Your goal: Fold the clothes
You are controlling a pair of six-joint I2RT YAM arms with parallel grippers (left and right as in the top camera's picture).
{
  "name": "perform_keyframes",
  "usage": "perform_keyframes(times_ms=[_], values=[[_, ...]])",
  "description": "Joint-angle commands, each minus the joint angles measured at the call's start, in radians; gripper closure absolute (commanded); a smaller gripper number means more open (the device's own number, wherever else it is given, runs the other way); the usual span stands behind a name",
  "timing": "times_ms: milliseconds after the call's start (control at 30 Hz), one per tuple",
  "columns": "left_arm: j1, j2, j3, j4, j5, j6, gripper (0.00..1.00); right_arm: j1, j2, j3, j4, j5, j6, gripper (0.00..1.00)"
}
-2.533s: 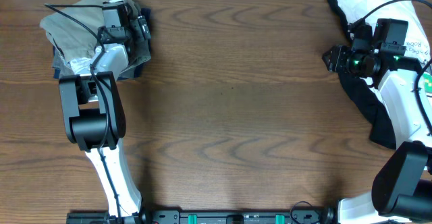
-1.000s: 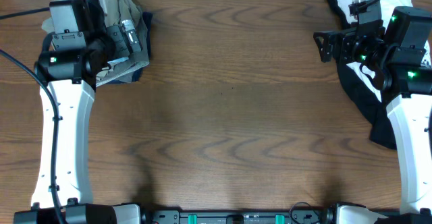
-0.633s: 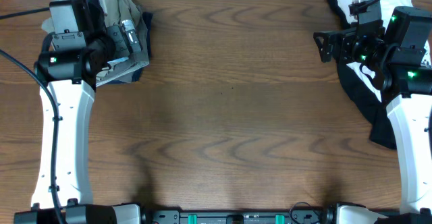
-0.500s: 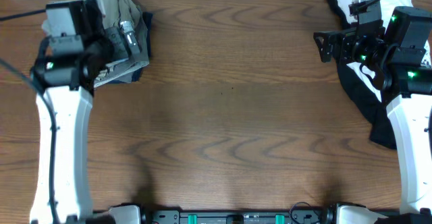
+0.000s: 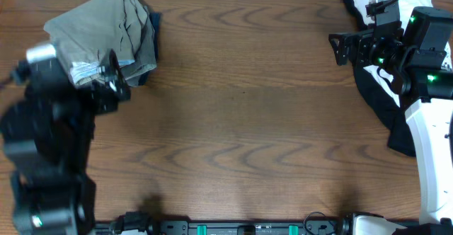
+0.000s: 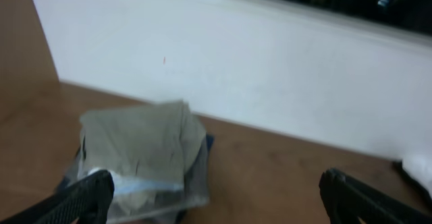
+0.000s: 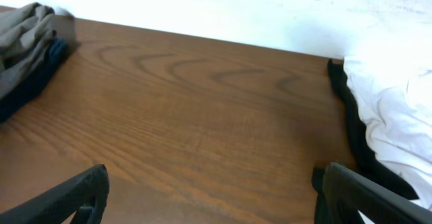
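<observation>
One move, left hand (image 6: 216, 183) withdrawn from folded pile (image 5: 105, 30)

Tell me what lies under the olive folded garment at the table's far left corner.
The edge of a dark blue garment peeks out beneath the olive garment, with a pale layer between. The rest of the stack is covered.

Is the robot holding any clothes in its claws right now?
No, nothing is held. The left claw and the right claw are both wide open, with nothing between their fingers.
</observation>
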Motion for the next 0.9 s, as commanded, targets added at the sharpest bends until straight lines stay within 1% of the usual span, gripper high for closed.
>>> perform_keyframes(times_ms=[0,33,167,400,533,700,767,867], values=[[0.002,-0.113,-0.178,0.099,-0.018,0.012,0.02,0.006,-0.005,0.014,0.0,0.0,-0.014,0.01],[0.002,-0.164,-0.243,0.141,-0.017,0.01,0.02,0.006,-0.005,0.014,-0.001,0.0,-0.014,0.01],[0.002,-0.334,-0.444,0.23,-0.011,0.008,0.02,0.006,-0.005,0.014,-0.001,0.0,-0.014,0.01],[0.002,-0.575,-0.746,0.393,-0.007,-0.008,0.02,0.006,-0.005,0.014,-0.001,0.0,-0.014,0.01],[0.001,-0.661,-0.903,0.513,-0.007,-0.028,0.02,0.006,-0.005,0.014,0.0,0.0,-0.014,0.02],[0.001,-0.733,-1.059,0.626,-0.007,-0.029,0.02,0.006,-0.005,0.014,0.0,0.0,-0.014,0.01],[0.001,-0.752,-1.1,0.657,-0.007,-0.029,0.02,0.006,-0.005,0.014,-0.001,0.0,-0.014,0.01],[0.001,-0.773,-1.131,0.661,-0.008,-0.028,0.02,0.006,-0.005,0.014,-0.001,0.0,-0.014,0.01]])
